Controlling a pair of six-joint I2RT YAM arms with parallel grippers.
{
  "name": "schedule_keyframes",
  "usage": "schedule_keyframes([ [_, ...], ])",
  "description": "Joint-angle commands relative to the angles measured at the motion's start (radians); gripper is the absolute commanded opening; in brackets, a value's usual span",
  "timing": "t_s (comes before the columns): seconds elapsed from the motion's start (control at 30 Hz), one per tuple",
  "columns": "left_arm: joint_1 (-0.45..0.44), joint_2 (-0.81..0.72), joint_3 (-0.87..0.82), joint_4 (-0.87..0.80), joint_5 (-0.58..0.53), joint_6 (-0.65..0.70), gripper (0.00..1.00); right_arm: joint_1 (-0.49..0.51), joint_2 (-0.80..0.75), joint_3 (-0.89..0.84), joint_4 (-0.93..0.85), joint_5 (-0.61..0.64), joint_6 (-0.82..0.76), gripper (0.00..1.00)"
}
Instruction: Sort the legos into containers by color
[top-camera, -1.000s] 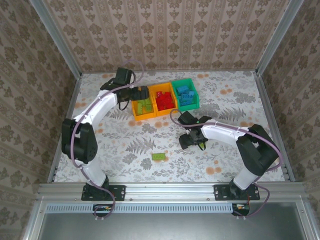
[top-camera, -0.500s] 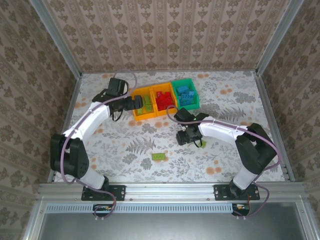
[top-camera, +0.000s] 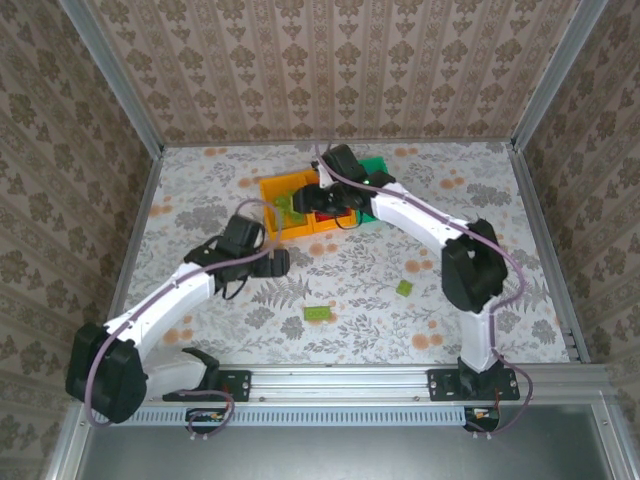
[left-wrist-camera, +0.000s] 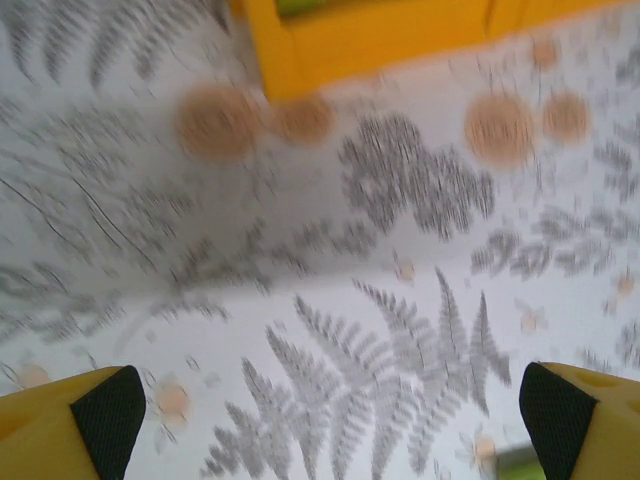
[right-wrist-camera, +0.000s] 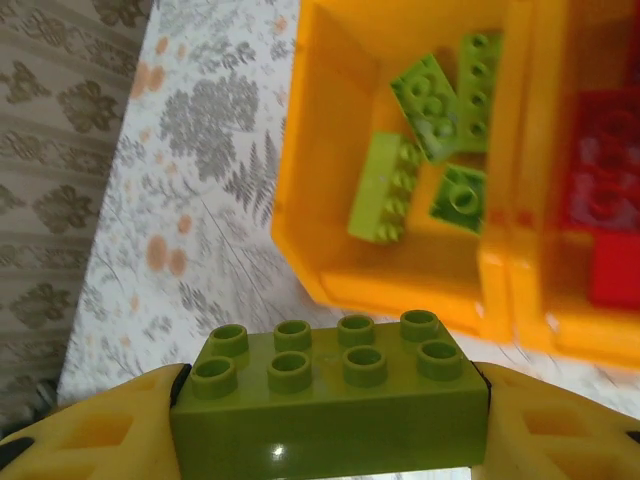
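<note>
The right gripper (right-wrist-camera: 330, 430) is clamped on a lime brick (right-wrist-camera: 330, 385), held close by the left orange bin (right-wrist-camera: 385, 288), which contains other lime pieces (right-wrist-camera: 440, 95). The adjoining orange bin (right-wrist-camera: 570, 335) contains red pieces (right-wrist-camera: 605, 190), and the row of bins stands at mid-width toward the far edge of the table (top-camera: 200, 180). The left gripper (left-wrist-camera: 325, 415) has its fingers apart with nothing between them, over bare table short of the bins. Two loose lime bricks (top-camera: 320, 313) (top-camera: 404, 288) lie nearer the near edge.
</note>
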Motion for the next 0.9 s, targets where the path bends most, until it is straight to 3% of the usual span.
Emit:
schedule_keyframes([
  [0.0, -0.07, -0.05, -0.053, -0.013, -0.052, -0.101, 1.0, -0.011, 0.097, 0.113, -0.006, -0.076, 0.096, 0.48],
  [0.2, -0.21, -0.069, -0.11, 0.015, -0.078, -0.224, 1.0, -0.029, 0.227, 0.229, 0.038, -0.085, 0.201, 0.49],
  [0.33, -0.293, -0.01, -0.104, 0.038, -0.089, -0.275, 1.0, -0.031, 0.281, 0.289, 0.034, -0.077, 0.226, 0.55],
  [0.57, -0.401, 0.133, -0.033, 0.054, -0.106, -0.322, 1.0, -0.034, 0.287, 0.291, 0.05, -0.102, 0.238, 0.85],
  [0.73, -0.458, 0.228, 0.03, 0.049, -0.089, -0.34, 1.0, -0.036, 0.217, 0.243, 0.079, -0.112, 0.229, 0.97],
  [0.87, -0.486, 0.317, 0.094, 0.019, -0.06, -0.378, 1.0, -0.039, 0.161, 0.224, 0.065, -0.111, 0.211, 0.99],
])
